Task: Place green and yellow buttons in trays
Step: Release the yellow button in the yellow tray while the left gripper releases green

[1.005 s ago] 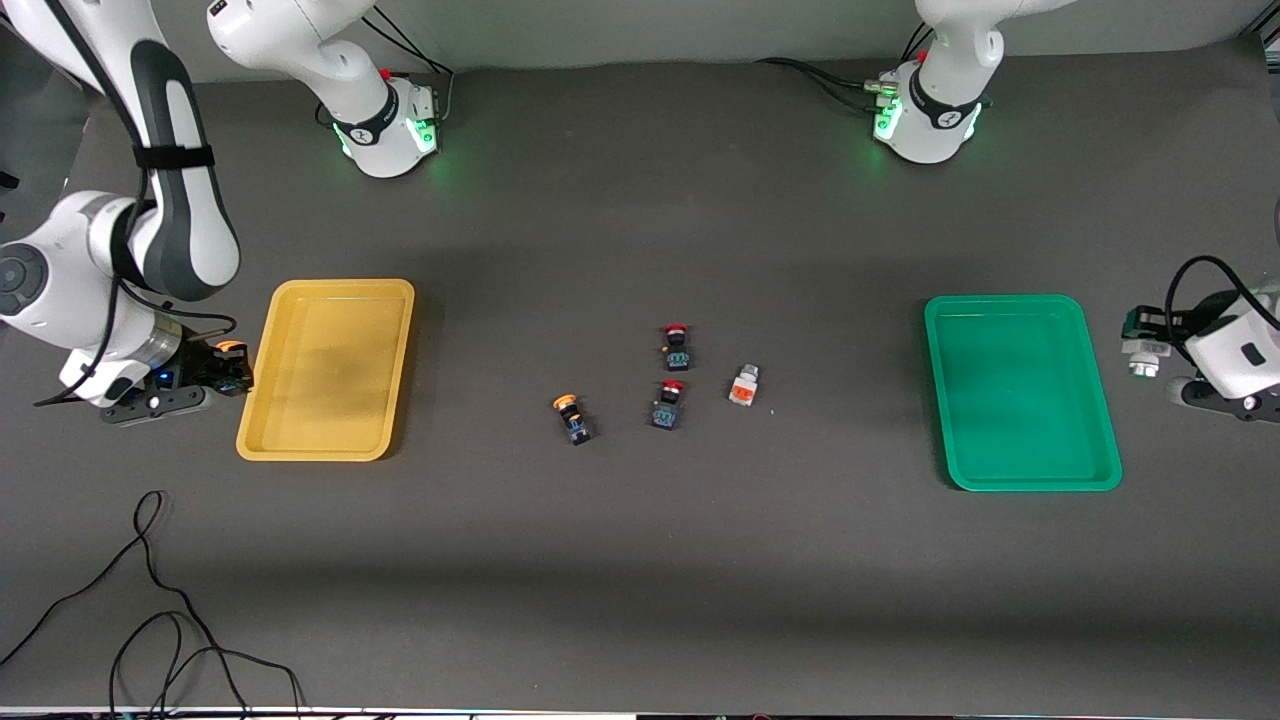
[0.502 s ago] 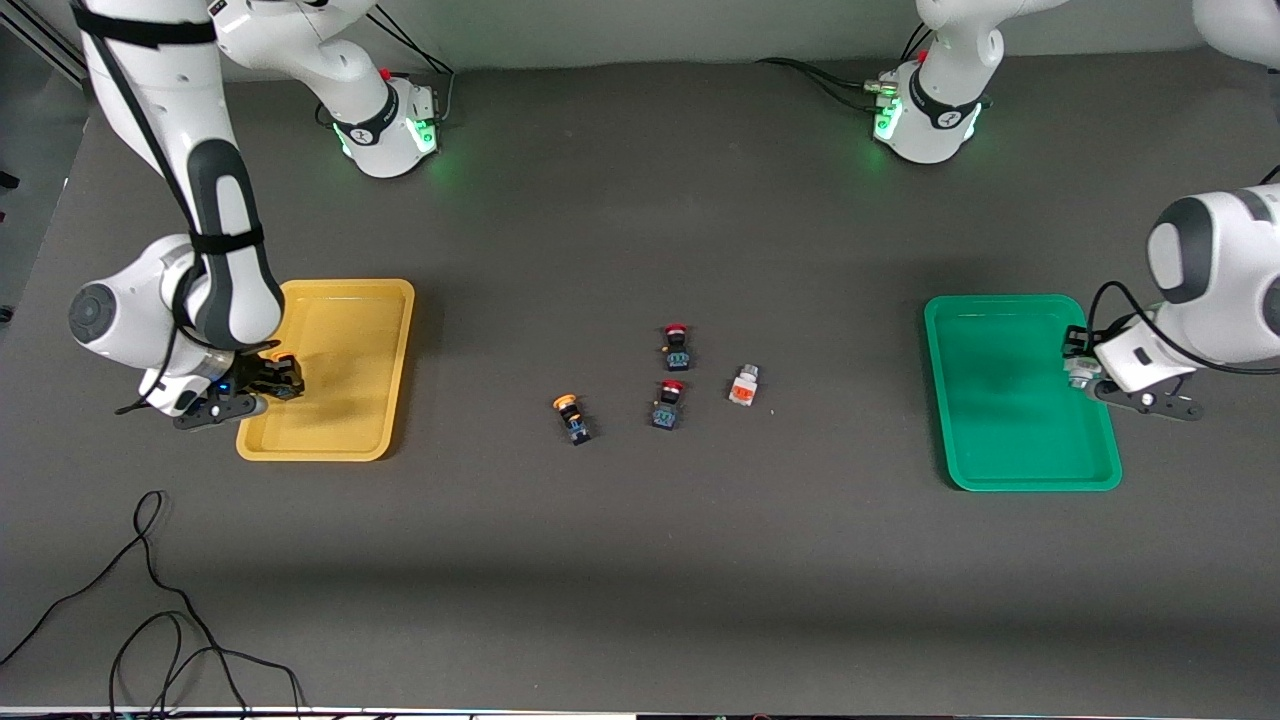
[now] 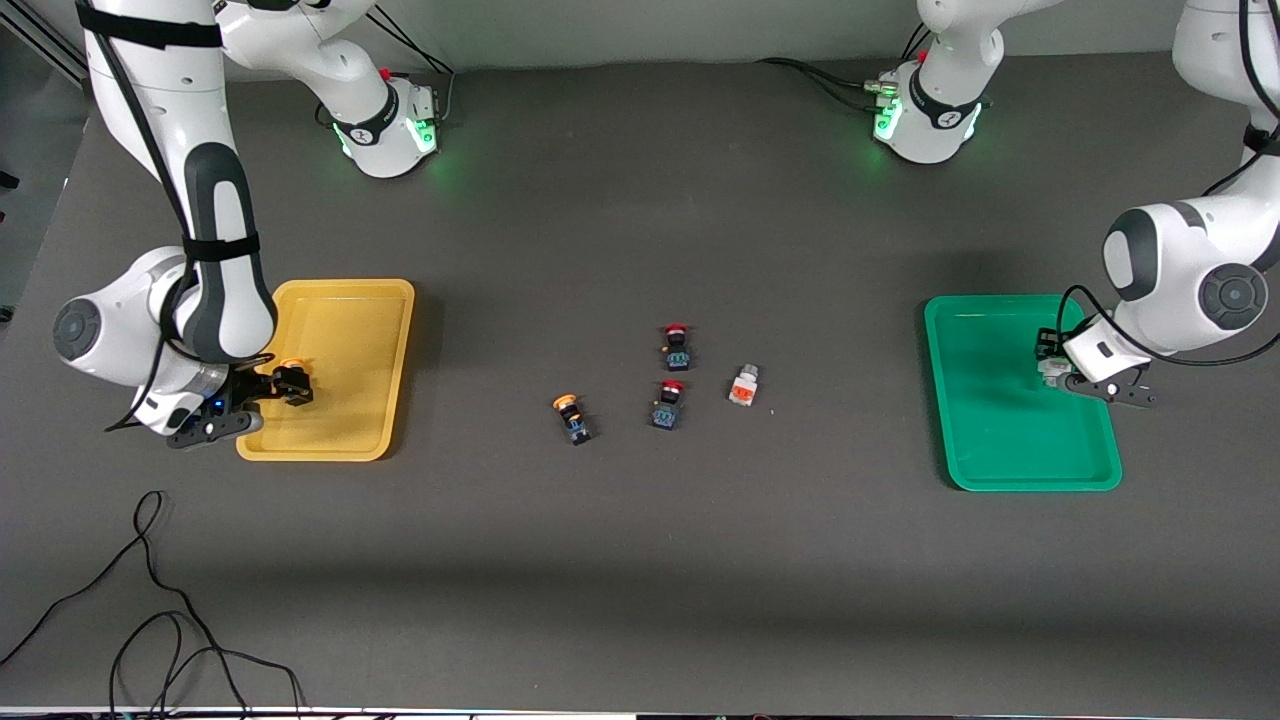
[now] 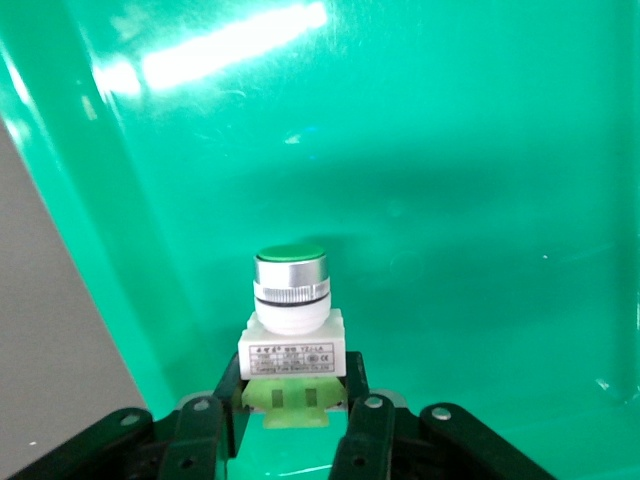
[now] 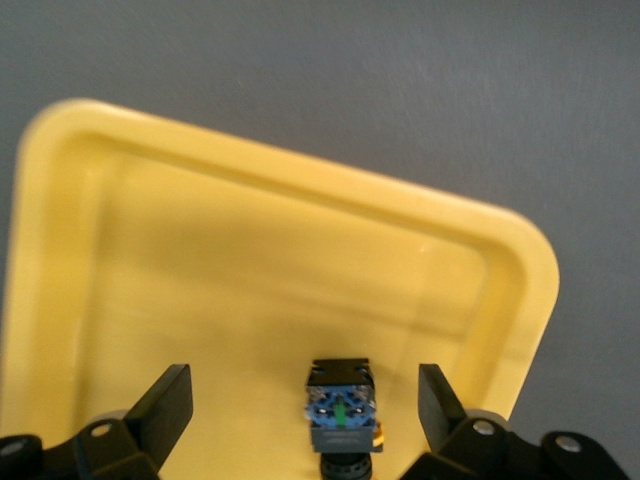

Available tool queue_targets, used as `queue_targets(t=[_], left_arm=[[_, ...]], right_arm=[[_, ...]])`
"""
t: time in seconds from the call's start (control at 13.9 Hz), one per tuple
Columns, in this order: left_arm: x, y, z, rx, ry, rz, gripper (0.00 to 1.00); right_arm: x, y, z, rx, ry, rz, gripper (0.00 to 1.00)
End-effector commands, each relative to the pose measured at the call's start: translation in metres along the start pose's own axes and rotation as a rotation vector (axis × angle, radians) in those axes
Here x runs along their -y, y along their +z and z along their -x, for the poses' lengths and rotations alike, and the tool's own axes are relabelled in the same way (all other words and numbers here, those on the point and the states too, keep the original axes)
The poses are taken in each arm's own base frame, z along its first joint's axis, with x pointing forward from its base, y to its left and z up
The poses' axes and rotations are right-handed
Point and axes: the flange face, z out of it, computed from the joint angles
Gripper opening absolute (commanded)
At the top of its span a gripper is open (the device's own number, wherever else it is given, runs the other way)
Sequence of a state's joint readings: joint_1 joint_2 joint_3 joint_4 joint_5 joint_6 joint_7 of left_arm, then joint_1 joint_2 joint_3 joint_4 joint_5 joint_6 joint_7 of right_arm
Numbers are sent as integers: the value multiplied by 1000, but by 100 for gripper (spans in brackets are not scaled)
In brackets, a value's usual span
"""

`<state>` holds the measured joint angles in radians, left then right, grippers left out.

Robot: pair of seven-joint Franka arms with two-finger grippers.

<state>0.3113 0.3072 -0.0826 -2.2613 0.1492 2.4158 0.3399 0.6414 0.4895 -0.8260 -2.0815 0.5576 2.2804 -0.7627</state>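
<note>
The yellow tray (image 3: pixel 340 300) lies at the right arm's end of the table, the green tray (image 3: pixel 1000 470) at the left arm's end. My right gripper (image 3: pixel 283 388) is open over the yellow tray (image 5: pixel 200 250). A yellow-capped, black-bodied button (image 5: pixel 340 405) sits between its fingers, touching neither. My left gripper (image 3: pixel 1052 368) is over the green tray (image 4: pixel 450 150) and shut on the white-bodied green button (image 4: pixel 290 330). A second yellow-capped button (image 3: pixel 572 417) lies on the table between the trays.
Two red-capped black buttons (image 3: pixel 677 346) (image 3: pixel 668 404) and a white button with an orange face (image 3: pixel 743 386) lie mid-table beside the yellow-capped one. A black cable (image 3: pixel 150 620) loops near the front edge at the right arm's end.
Both grippers have moved from beside their trays to over them. The right gripper has opened and let go of its yellow-capped button. The left still holds the green button.
</note>
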Motion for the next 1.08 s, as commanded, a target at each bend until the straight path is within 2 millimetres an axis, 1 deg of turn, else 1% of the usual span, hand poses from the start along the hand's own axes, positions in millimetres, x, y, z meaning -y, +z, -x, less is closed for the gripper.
queue_targets(t=[0.0, 0.07, 0.14, 0.22, 0.29, 0.36, 0.43, 0.5, 0.57, 0.65, 0.72, 0.79, 0.86, 0.93, 1.0], left_arm=[[-6, 3, -2, -1, -110, -9, 6], [-8, 9, -3, 9, -161, -5, 15], [-9, 11, -4, 9, -170, -4, 37], [-8, 10, -4, 8, -171, -5, 38], [-8, 10, -4, 8, -169, -5, 71], [-8, 10, -4, 8, -165, -4, 100], [-8, 5, -4, 8, -163, -6, 100], [-8, -7, -4, 1, -161, -13, 100], [-10, -26, -2, 3, -156, -21, 100], [-18, -57, -2, 11, -143, -35, 100], [-33, -93, -4, 22, -127, -42, 100], [-51, -132, -8, 46, -112, -52, 100], [-77, -174, -18, 73, -95, -43, 100], [-99, -215, -28, 102, -120, -3, 100], [-114, -249, -38, 122, -150, 31, 100]], right_arm=[[19, -67, -41, 53, 18, 35, 100], [32, -91, -56, 82, 26, 51, 100], [46, -108, -68, 95, 36, 60, 100], [71, -119, -81, 93, 32, 67, 100], [93, -125, -89, 81, 30, 74, 100], [122, -128, -97, 71, 39, 84, 100], [154, -128, -106, 62, 61, 98, 100], [187, -128, -112, 53, 68, 107, 100], [219, -126, -117, 44, 50, 104, 100], [252, -118, -123, 44, 46, 110, 100], [285, -113, -129, 37, 57, 108, 100], [323, -105, -134, 33, 55, 97, 100], [357, -97, -137, 32, 49, 91, 100], [383, -86, -139, 35, 56, 88, 100], [405, -76, -138, 35, 55, 79, 100]])
